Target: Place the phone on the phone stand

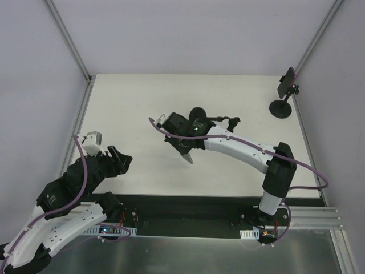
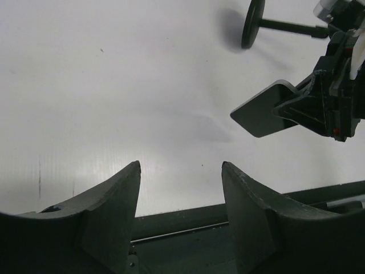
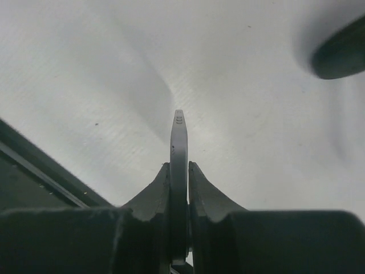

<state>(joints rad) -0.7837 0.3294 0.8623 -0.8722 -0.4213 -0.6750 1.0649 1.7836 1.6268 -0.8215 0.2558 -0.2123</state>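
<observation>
My right gripper point(image 1: 183, 145) is shut on the phone point(image 1: 187, 154), a thin dark slab held edge-on over the middle of the table. The right wrist view shows the phone point(image 3: 178, 137) pinched between both fingers point(image 3: 202, 191). In the left wrist view the phone point(image 2: 262, 111) sticks out to the left of the right gripper point(image 2: 299, 108). A black phone stand with a round base point(image 1: 198, 114) sits just behind the gripper, its rod running right; it also shows in the left wrist view point(image 2: 252, 23). My left gripper point(image 1: 121, 160) is open and empty at the near left.
A second black stand point(image 1: 281, 107) with a dark slab on top point(image 1: 287, 83) is at the far right corner. Metal frame posts point(image 1: 85, 103) run along both table sides. A black rail point(image 2: 188, 220) marks the near edge.
</observation>
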